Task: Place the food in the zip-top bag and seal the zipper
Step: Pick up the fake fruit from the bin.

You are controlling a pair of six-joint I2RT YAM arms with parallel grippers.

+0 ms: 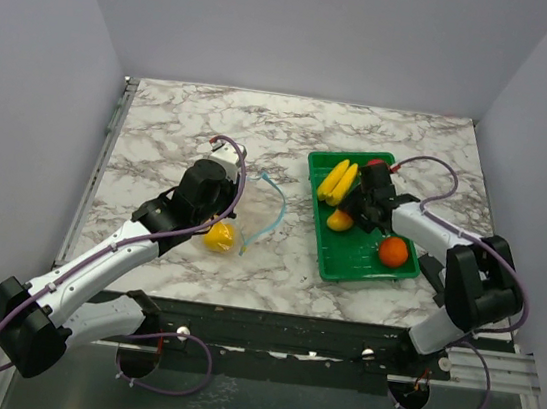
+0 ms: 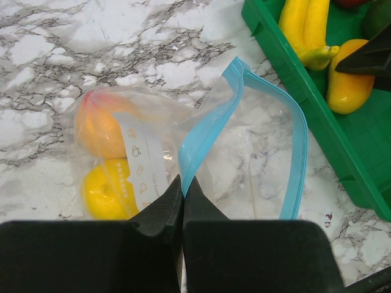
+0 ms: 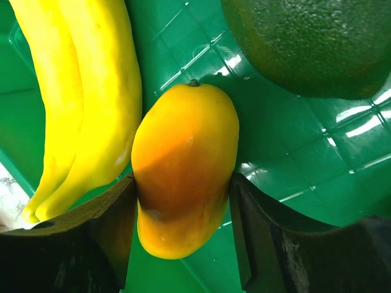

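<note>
The left gripper (image 2: 183, 183) is pressed together on the light blue zipper (image 2: 211, 119) of the zip-top bag (image 2: 250, 159), which is laid on the marble surface (image 1: 183, 122) left of the green tray (image 1: 347, 260), mouth gaping; a narrow strip of surface is left between them. A lemon (image 2: 110, 190) and an orange-red fruit (image 2: 99, 129) are seen inside, behind a white label (image 2: 146, 160) whose print cannot be read. The right gripper (image 3: 183, 210) is clamped on a yellow-orange fruit (image 3: 183, 152) in the tray, beside the banana bunch (image 3: 91, 91); a green fruit (image 3: 305, 43) is shown only by the wrist views.
</note>
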